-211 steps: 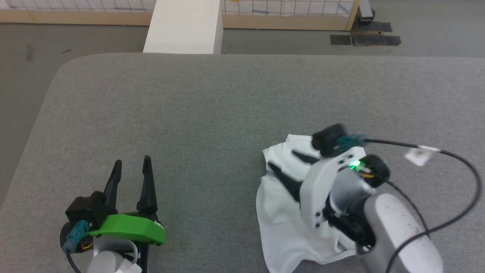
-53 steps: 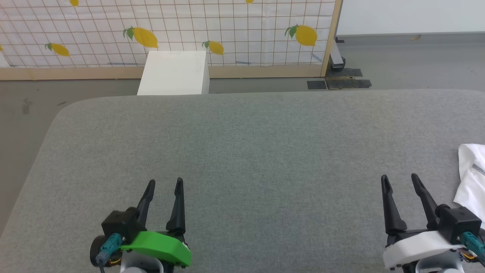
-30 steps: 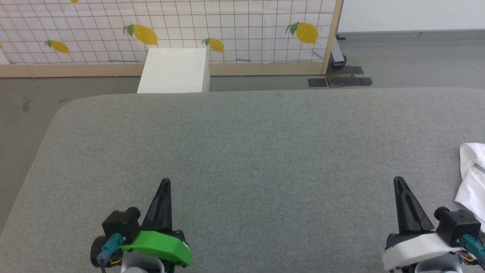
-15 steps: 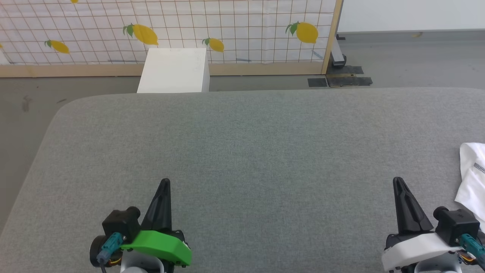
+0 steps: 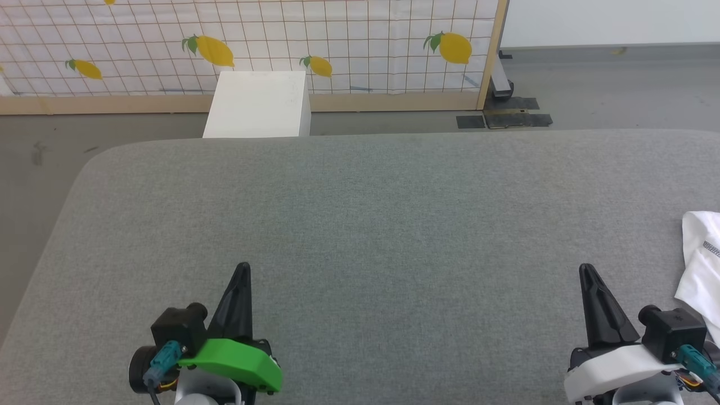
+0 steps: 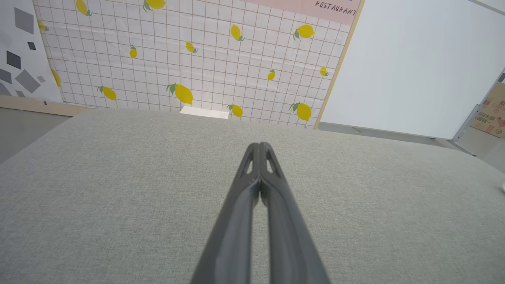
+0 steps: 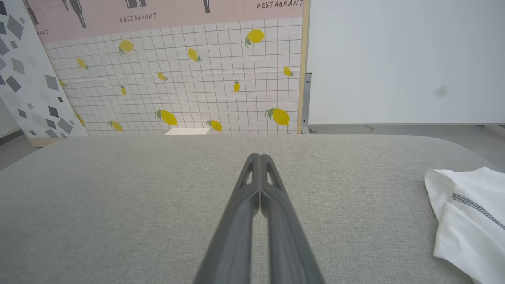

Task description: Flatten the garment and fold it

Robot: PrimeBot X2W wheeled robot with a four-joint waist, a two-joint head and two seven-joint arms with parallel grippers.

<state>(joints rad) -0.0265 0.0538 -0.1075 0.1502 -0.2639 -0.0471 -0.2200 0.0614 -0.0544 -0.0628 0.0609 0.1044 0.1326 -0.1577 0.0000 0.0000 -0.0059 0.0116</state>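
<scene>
The garment point(image 5: 701, 264) is a white shirt with a dotted grey seam, lying bunched at the right edge of the grey padded table point(image 5: 371, 208); the frame cuts off part of it. In the right wrist view the garment point(image 7: 465, 213) lies to the right of my fingers. My right gripper point(image 5: 585, 270) hovers well above the table at the near right, shut and empty, a short way left of the cloth. At the near left, my left gripper point(image 5: 243, 267) is shut on nothing. Each wrist view shows its own pair pressed together: left gripper point(image 6: 259, 145), right gripper point(image 7: 259, 156).
A white box point(image 5: 257, 104) stands on the floor beyond the table's far edge. Behind it runs a lemon-print grid panel point(image 5: 337, 39) on a wooden frame. The table's left corner is rounded, with grey floor point(image 5: 34, 157) beside it.
Seven seconds ago my right gripper was on the garment; the camera then shifted and both arms drew back. Both grippers went from open to shut; they are now still.
</scene>
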